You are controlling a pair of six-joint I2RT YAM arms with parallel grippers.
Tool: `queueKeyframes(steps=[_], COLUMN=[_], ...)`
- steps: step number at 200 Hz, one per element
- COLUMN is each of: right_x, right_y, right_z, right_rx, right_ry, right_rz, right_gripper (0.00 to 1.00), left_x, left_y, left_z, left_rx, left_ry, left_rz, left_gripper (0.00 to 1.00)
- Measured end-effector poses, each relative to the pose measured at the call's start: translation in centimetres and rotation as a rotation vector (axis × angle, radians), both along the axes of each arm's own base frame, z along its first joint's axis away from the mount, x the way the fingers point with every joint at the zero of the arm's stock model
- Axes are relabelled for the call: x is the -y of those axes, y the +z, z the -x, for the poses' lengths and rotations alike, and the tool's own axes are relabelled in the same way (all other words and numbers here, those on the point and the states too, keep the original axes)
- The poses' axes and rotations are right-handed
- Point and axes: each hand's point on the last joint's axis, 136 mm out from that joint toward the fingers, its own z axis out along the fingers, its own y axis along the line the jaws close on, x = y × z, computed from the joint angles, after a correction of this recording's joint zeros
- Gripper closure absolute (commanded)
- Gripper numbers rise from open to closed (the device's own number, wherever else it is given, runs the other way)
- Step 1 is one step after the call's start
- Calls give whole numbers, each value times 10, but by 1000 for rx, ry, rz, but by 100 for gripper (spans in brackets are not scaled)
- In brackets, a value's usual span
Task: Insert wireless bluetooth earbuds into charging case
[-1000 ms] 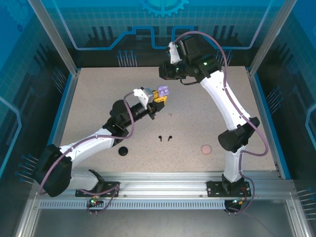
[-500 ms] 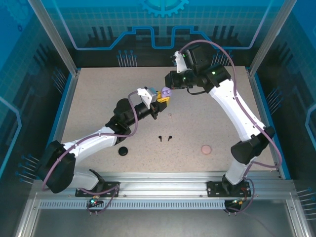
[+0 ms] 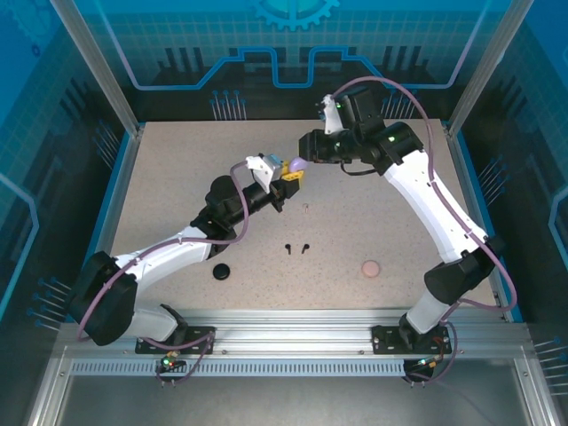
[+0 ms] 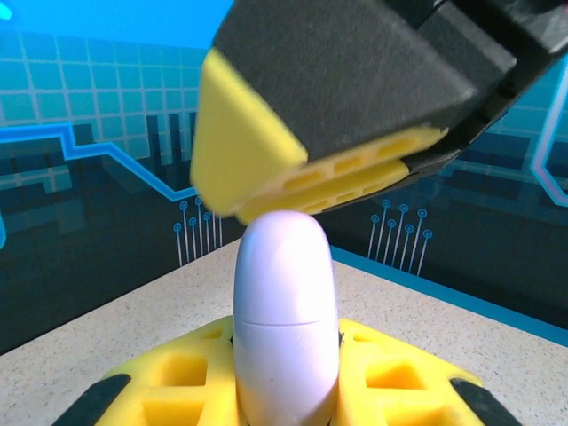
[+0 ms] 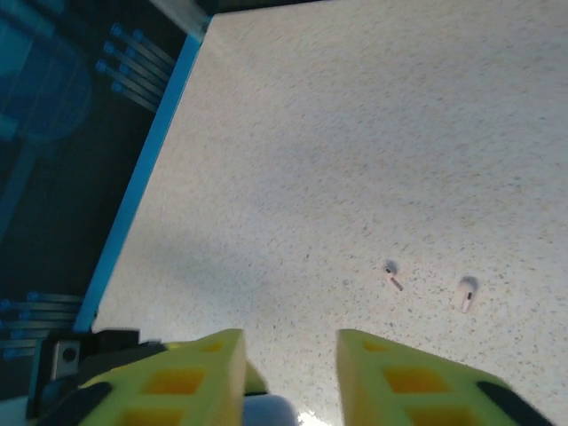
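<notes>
Lavender case (image 4: 286, 328) held aloft, earbuds loose on the desk (image 3: 177, 177)
The lavender case, a smooth oval shut along a level seam, stands upright in the left pincer (image 3: 291, 174) above mid-desk. Two black earbuds (image 3: 289, 248) lie close together nearer in, two pale pinkish earbuds (image 5: 391, 275) a little apart; a black round case (image 3: 221, 272) sits near-left, a pink round case (image 3: 371, 267) near-right.

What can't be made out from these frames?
- Left wrist view: the lavender case looks shut, so its shell hides what is inside; its base is cut off by the bottom edge.
- Top view: the left gripper's fingers cover the lower part of the case; right-finger contact cannot be told.
- Right wrist view: two loose earbuds are too small for colour or pose.
</notes>
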Motion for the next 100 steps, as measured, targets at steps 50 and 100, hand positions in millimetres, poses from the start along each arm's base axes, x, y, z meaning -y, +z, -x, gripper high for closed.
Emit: queueKeyframes(steps=[50,100], right_x=[77,101], right_y=[5,-81], right_z=[-13,27], right_rx=[31,-101], right_ry=[-241,-288], right_rz=[-40,31], right_gripper=[38,36], left_x=[-22,-103], left_y=[-37,-128], left_z=[-29,-96], left_rx=[-212,-653], left_ry=[123,382], left_rz=[41,177], left_gripper=[100,100])
